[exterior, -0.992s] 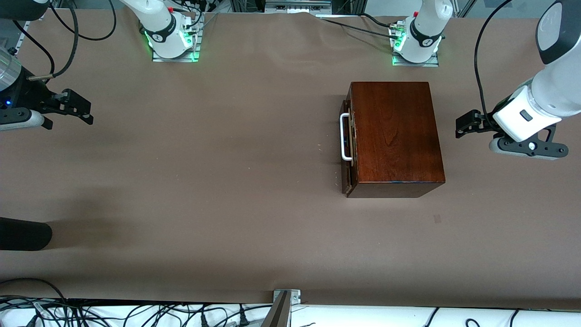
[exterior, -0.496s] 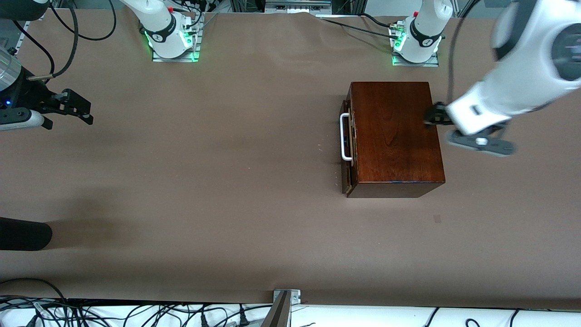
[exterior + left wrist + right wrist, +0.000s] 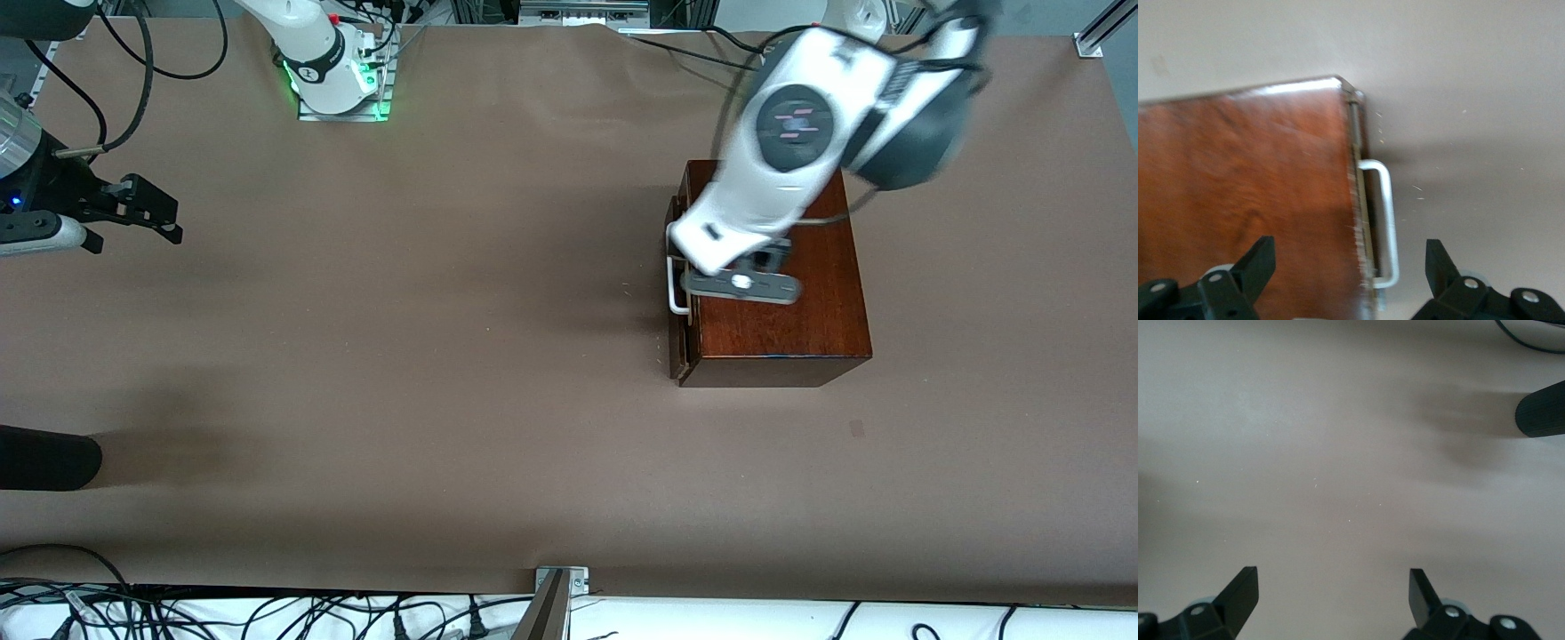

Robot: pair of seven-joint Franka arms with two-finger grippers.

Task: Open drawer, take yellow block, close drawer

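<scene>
The dark reddish-brown wooden box [image 3: 782, 320] stands toward the left arm's end of the table. Its drawer [image 3: 677, 342] is pushed in, and the white bar handle [image 3: 674, 289] faces the right arm's end. My left gripper [image 3: 725, 267] hovers over the handle edge of the box. In the left wrist view it [image 3: 1348, 245] is open, one finger over the box top [image 3: 1251, 173] and one past the handle [image 3: 1383, 213]. My right gripper [image 3: 164, 218] waits open and empty [image 3: 1331, 573] over bare table at the right arm's end. The yellow block is hidden.
A black cylindrical object [image 3: 44, 458] juts in over the table at the right arm's end, nearer the front camera; it also shows in the right wrist view [image 3: 1541, 410]. The brown table cover [image 3: 444, 311] spreads between the box and the right gripper.
My left arm has swung in from beside the box's back end to above its handle edge. The right arm and the box have not moved.
</scene>
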